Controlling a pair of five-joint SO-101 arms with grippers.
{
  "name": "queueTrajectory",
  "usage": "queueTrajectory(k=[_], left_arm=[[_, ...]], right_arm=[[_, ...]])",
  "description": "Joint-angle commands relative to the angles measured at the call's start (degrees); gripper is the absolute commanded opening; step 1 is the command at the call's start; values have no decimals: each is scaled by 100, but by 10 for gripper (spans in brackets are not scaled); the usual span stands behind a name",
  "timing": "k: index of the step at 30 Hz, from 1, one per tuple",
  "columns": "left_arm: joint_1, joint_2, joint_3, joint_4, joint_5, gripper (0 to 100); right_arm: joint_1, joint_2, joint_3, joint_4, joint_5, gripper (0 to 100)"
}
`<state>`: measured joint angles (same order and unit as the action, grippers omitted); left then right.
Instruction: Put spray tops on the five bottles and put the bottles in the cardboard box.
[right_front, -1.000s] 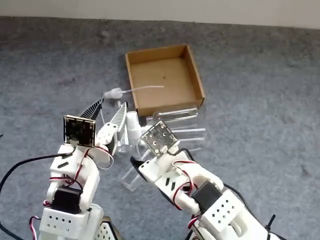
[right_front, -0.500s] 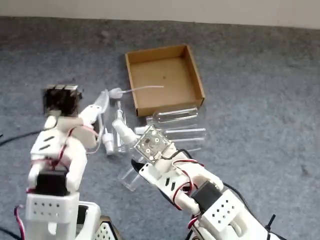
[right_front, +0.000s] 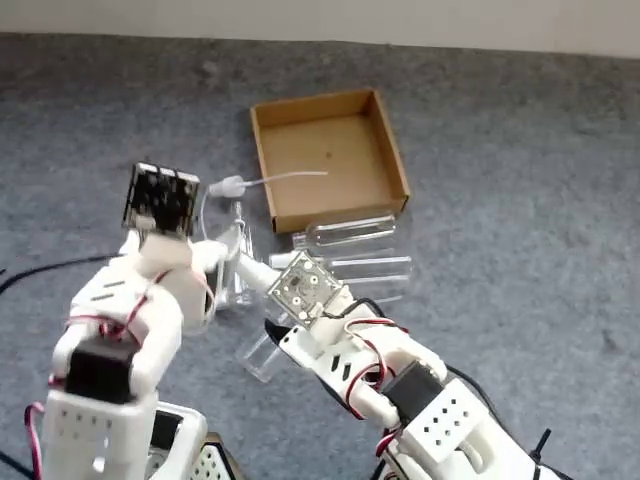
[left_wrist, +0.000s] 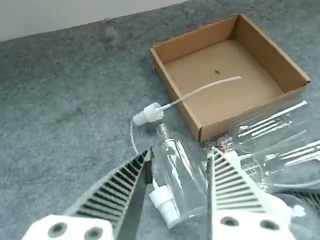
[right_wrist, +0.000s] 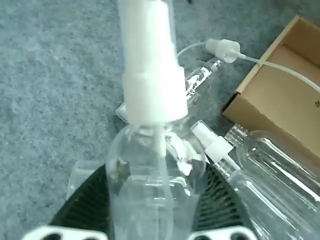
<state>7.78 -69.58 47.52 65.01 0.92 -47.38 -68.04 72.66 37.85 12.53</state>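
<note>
Surveying from the left, I find the left gripper (left_wrist: 181, 156) partly open, its jaws well above an open-necked bottle (left_wrist: 175, 162) that lies on the carpet (left_wrist: 65, 100). The jaws grip nothing, and I judge them on their way to the spray top at the right gripper. A small spray top (left_wrist: 163, 201) lies against the bottle's side. A second spray top (left_wrist: 148, 114) lies just beyond its neck, with its long tube resting over the wall of the cardboard box (left_wrist: 175, 95). Next along, the right gripper (right_wrist: 152, 205) is pinching a clear bottle (right_wrist: 150, 170) by its body, with a white spray top (right_wrist: 150, 75) sitting on the neck. I cannot tell whether that top is fully home. In my judgement the low grip leaves the top free for the other arm to work. The box holds no bottle, so nothing is packed yet. Two further bottles (right_front: 350, 231) lie side by side just beside the box's near wall, close to both arms.
</note>
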Motion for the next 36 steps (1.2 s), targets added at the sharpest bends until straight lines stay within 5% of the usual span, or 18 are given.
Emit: queueTrajectory(k=[1, 13, 22, 29, 36], left_arm=[[435, -664, 242, 202, -123, 143], [497, -1033, 1358, -510, -563, 143], [1604, -1086, 1675, -782, -571, 143], [1516, -1095, 1455, -809, -580, 143], [497, -1095, 374, -782, -571, 145]], right_arm=[[40, 13, -330, -189, 44, 4], [4, 13, -330, -171, 35, 4], [4, 4, -330, -189, 35, 4], [4, 13, -330, -189, 35, 4], [4, 13, -330, -189, 35, 4]])
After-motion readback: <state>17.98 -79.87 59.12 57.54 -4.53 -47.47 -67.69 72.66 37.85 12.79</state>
